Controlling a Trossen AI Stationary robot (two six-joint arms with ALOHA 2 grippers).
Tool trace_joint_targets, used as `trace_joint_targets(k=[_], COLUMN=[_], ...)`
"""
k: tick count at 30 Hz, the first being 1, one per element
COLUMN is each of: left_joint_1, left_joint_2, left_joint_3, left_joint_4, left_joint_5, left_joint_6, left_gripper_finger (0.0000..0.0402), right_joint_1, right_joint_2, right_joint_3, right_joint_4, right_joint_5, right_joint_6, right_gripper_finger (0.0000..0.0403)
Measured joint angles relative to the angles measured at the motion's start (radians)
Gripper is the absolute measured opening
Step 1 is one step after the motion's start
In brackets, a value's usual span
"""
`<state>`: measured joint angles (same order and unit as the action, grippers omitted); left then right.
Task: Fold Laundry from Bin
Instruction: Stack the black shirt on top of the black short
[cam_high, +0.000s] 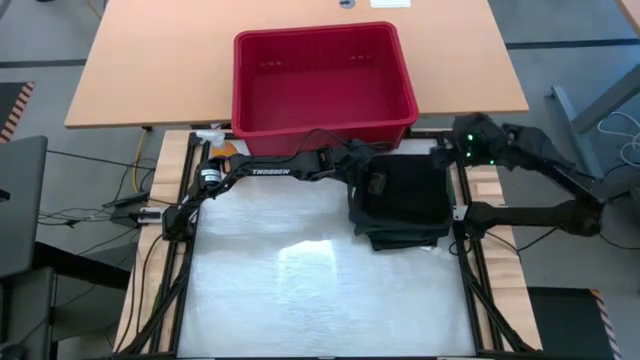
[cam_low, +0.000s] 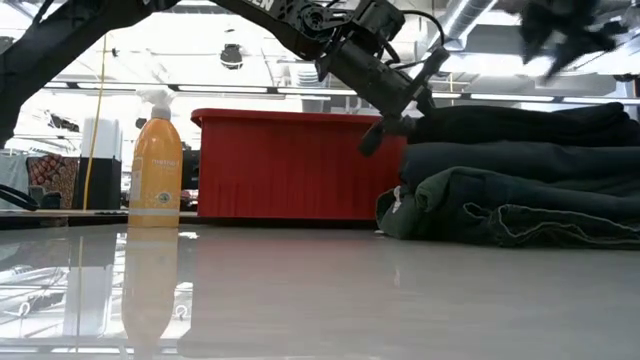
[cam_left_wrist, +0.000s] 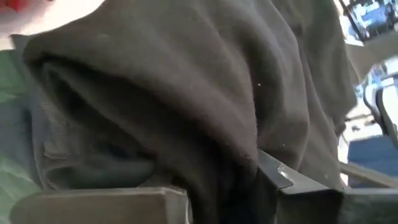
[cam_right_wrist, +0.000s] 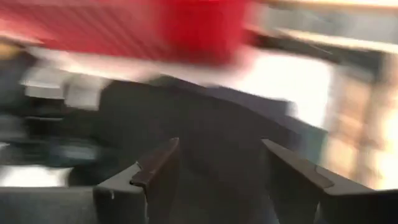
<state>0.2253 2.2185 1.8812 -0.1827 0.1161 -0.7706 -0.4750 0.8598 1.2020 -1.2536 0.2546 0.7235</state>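
Note:
The laundry is a stack of folded dark garments on the table's right half. In the low view a black piece lies on top and a dark olive-green one at the bottom. The red bin stands past the table's far edge; I see no cloth in it. My left gripper reaches across to the stack's left edge and is open around the edge of the top black cloth. My right gripper is open and empty, in the air above the stack's far right corner. My left gripper has a thick fold of the black garment between its two fingers, at the garment's left edge. It comes slanting down from the table's left. The cloth rises in a ridge into the fingers, and the rest lies on the stack.
An orange spray bottle stands at the table's far left corner, beside the bin's left end. The shiny white table top lies bare to the left of the stack and in front of it. A wooden desk stands behind the bin.

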Motion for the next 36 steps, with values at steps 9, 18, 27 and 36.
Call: trace_joint_targets(k=[9, 18, 27, 36], left_joint_1=[0.019, 0.01, -0.039, -0.073], left_joint_2=[-0.026, -0.108, -0.174, -0.091], left_joint_3=[0.035, 0.035, 0.035, -0.069], left_joint_4=[-0.078, -0.188, -0.139, 0.169], left_joint_5=[0.087, 0.032, -0.182, -0.131], left_joint_6=[0.153, 0.254, 0.465, 0.462], left_gripper_finger=[0.0117, 0.012, 0.0121, 0.0121], right_joint_1=[0.345, 0.393, 0.378, 0.445], right_joint_2=[-0.111, -0.137, -0.122, -0.235], right_joint_3=[-0.446, -0.735, -0.737, -0.602], right_joint_4=[0.568, 0.893, 0.915, 0.782], right_joint_5=[0.137, 0.281, 0.212, 0.006], right_joint_6=[0.095, 0.028, -0.114, -0.13], right_gripper_finger=[0.0226, 0.0183, 0.0165, 0.0168])
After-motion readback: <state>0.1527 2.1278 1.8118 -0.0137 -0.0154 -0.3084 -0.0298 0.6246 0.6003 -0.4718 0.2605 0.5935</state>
